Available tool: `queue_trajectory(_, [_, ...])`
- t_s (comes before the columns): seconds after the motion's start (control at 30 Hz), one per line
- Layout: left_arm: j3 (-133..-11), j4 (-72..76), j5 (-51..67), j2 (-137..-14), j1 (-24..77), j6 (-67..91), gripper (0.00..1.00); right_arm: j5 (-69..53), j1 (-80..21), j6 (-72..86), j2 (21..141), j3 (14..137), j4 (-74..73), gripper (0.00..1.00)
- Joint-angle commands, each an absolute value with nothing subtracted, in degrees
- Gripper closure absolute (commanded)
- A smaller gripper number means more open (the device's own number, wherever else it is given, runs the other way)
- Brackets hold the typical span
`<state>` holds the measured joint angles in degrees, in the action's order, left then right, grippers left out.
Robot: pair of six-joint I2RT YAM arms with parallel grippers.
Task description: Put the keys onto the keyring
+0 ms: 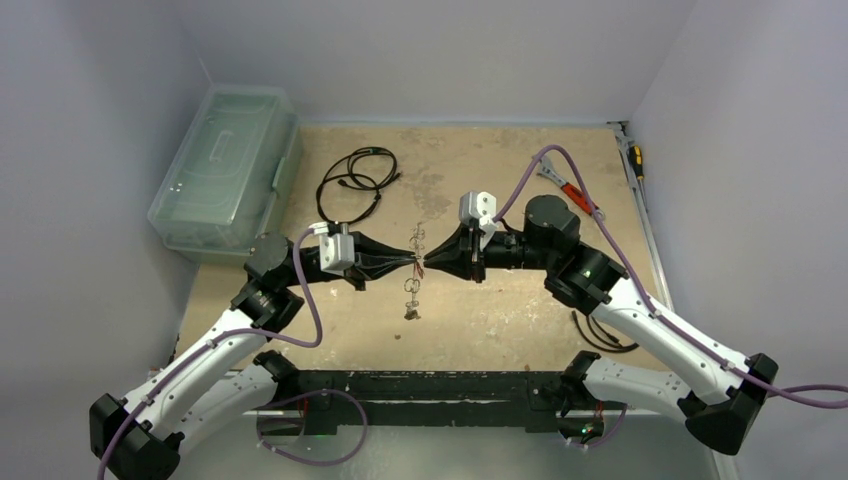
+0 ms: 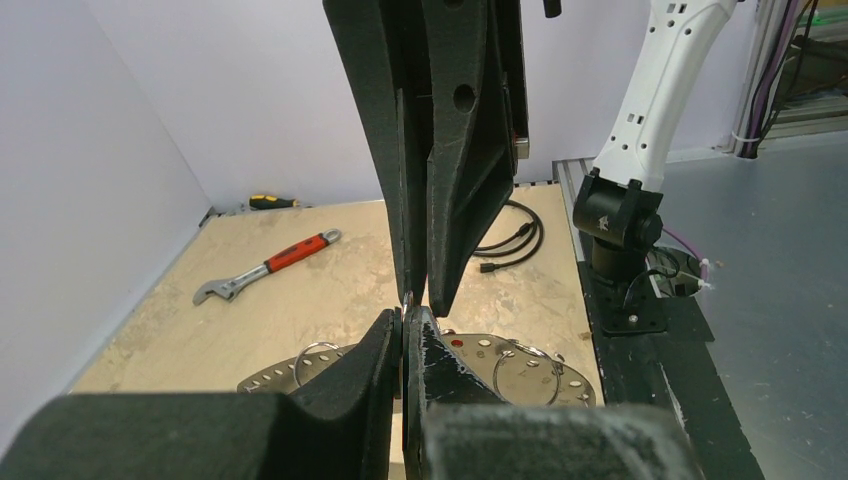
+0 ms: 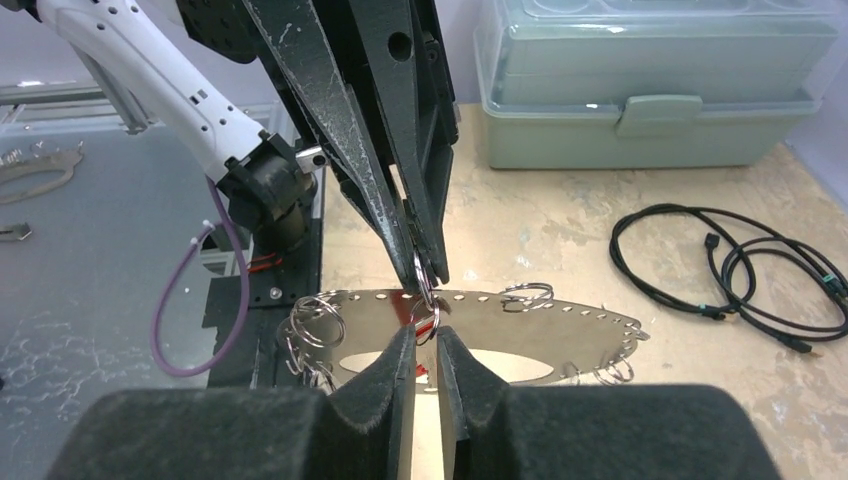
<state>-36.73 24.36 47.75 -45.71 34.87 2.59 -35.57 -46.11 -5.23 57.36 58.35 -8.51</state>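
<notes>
While your left gripper [image 1: 415, 262] pinches the perforated silver oval keyring [image 3: 560, 318] above table [image 1: 520, 320] centre, right gripper's [image 3: 425, 338] jaws stand barely apart.

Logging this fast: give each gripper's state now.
Left gripper: shut on a small silver wire split ring.
Right gripper: narrow gap around that ring; grip cannot be told.

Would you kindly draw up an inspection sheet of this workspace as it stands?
Surface: tan board, stained.
Job's things: keyring, a perforated metal loop with split rings, hangs between the end effectors; keys not made out.
Clutter: wrench, screwdriver, lidded box.
End effectors: left end effector shut on a split ring; right end effector nearly closed, grip unclear.
Cables: black coil; second black cable; purple leads.
Surroundings: grey walls.
</notes>
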Motion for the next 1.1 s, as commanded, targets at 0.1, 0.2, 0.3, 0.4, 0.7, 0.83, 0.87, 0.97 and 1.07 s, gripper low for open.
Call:
queue_trajectory(0.1, [-36.93, 27.58, 47.37, -44.82, 34.54, 3.66, 1.0, -36.91, -45.88, -4.7, 56.95, 58.1, -6.23, 0.91])
queue_trajectory(0.2, [-36.89, 27.58, 47.42, -44.82, 34.54, 3.72, 1.0, -36.85, -45.88, -4.87, 56.95, 58.1, -5.92, 0.91])
queue_trajectory(0.3, [-36.92, 27.76, 47.46, -44.69, 34.53, 3.86, 1.0, -36.65, -45.88, -5.06, 57.05, 58.1, -5.84, 0.85])
queue_trajectory(0.4, [-36.88, 28.05, 47.46, -44.52, 34.54, 4.04, 1.0, -37.17, -45.9, -5.01, 57.18, 58.05, -5.43, 0.72])
queue_trajectory(0.7, [-36.74, 29.07, 47.59, -44.03, 34.54, 4.79, 1.0, -38.36, -45.88, -3.48, 57.43, 55.89, -2.42, 0.59])
queue_trajectory(0.83, [-36.78, 29.24, 47.72, -43.95, 34.48, 4.83, 1.0, -38.9, -45.88, -3.25, 58.18, 55.72, -1.4, 0.59])
queue_trajectory(0.87, [-36.78, 29.26, 47.72, -43.95, 34.47, 4.9, 1.0, -39.07, -45.88, -3.25, 58.39, 55.77, -1.26, 0.59])
queue_trajectory(0.97, [-36.67, 29.32, 47.67, -43.69, 34.49, 4.93, 1.0, -39.44, -45.88, -3.24, 59.12, 55.68, -0.73, 0.59])
queue_trajectory(1.07, [-36.64, 29.47, 47.68, -43.68, 34.5, 4.99, 1.0, -39.59, -45.88, -3.1, 59.58, 55.55, -0.34, 0.59])
